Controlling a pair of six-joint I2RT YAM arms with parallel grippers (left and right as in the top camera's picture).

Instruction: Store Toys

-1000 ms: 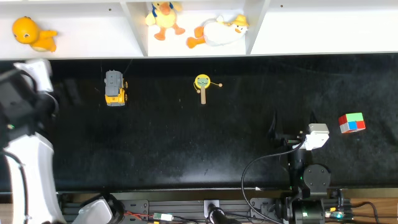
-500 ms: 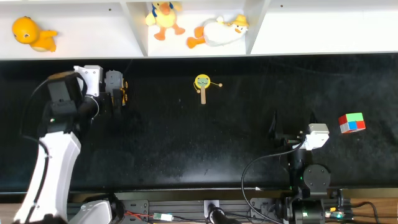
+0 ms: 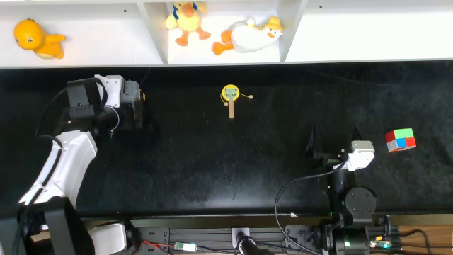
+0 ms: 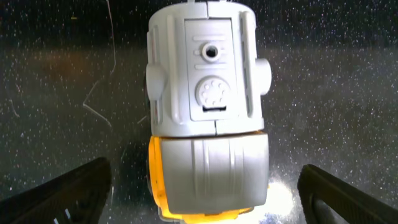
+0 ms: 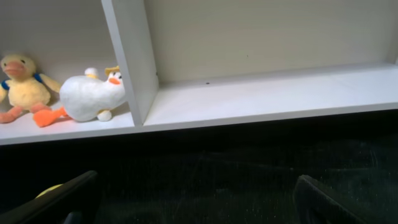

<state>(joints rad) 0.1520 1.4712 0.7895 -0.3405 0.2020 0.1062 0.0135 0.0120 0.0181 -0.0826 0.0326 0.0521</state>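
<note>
A grey and yellow toy truck (image 4: 208,118) stands on the black table at the back left, partly covered in the top view (image 3: 132,92) by my left gripper (image 3: 134,108). The left gripper (image 4: 205,190) is open, one finger (image 4: 68,193) on each side of the truck's yellow end, apart from it. A yellow-green rattle (image 3: 230,94) lies at the back middle. A coloured cube (image 3: 400,139) sits at the right. My right gripper (image 3: 331,145) is open with nothing in it, near the front right, left of the cube.
A white shelf (image 3: 354,32) runs along the back. It holds an orange duck (image 3: 35,37), a yellow plush duck (image 3: 187,20) and a white plush goose (image 3: 248,35). Its right compartment (image 5: 280,93) is bare. Cables lie along the front edge.
The left arm swung in from the left edge and brought its open gripper down around the truck. The right arm has stayed still.
</note>
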